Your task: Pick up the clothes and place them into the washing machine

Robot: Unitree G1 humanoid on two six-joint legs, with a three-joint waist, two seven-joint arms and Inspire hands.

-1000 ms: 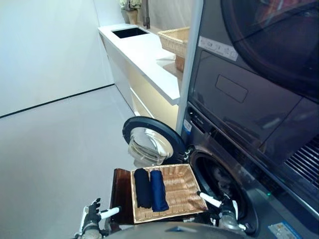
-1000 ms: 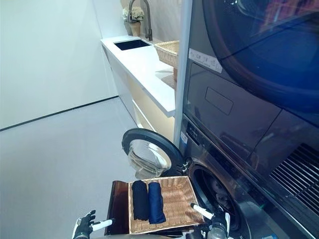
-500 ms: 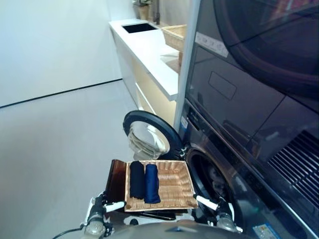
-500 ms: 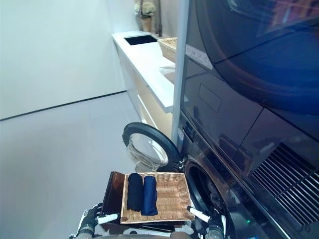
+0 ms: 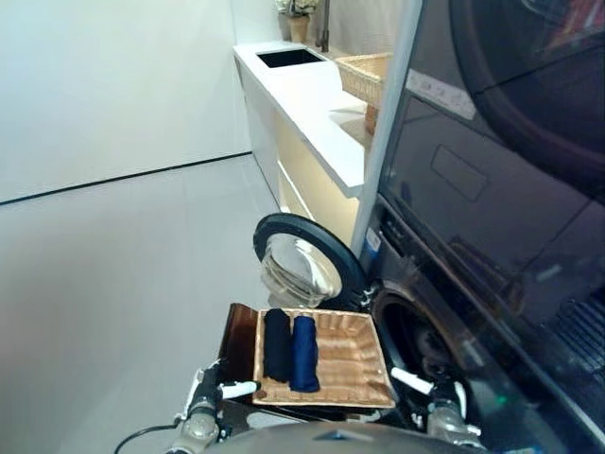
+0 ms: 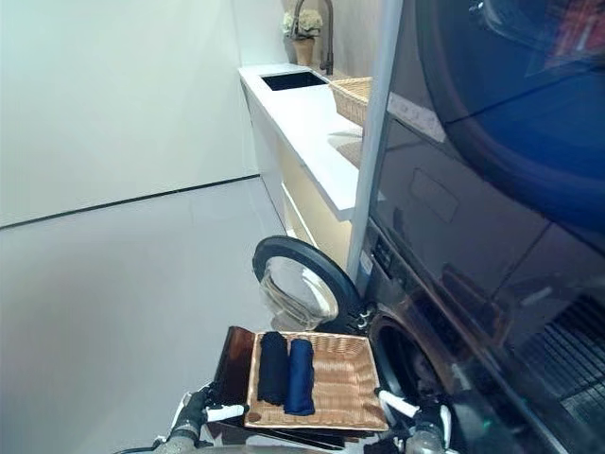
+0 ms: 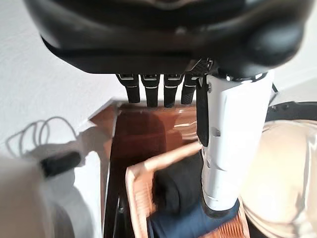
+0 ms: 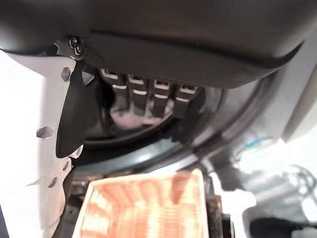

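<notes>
Resting in basket: two rolled clothes, a black roll and a blue roll, side by side and touching, in the wicker basket, on the half nearer the left hand.
Basket: on a dark brown stand, between the two hands.
Left hand: fingers straight and relaxed, holding nothing; the rolls lie just beyond its fingertips.
Right hand: fingers extended, empty, before the washing machine drum.
Washer door: swung open, past the basket.

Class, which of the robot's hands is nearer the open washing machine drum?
Right. The right hand hovers just before the drum opening; the left hand sits across the wicker basket, by its near left corner.
</notes>
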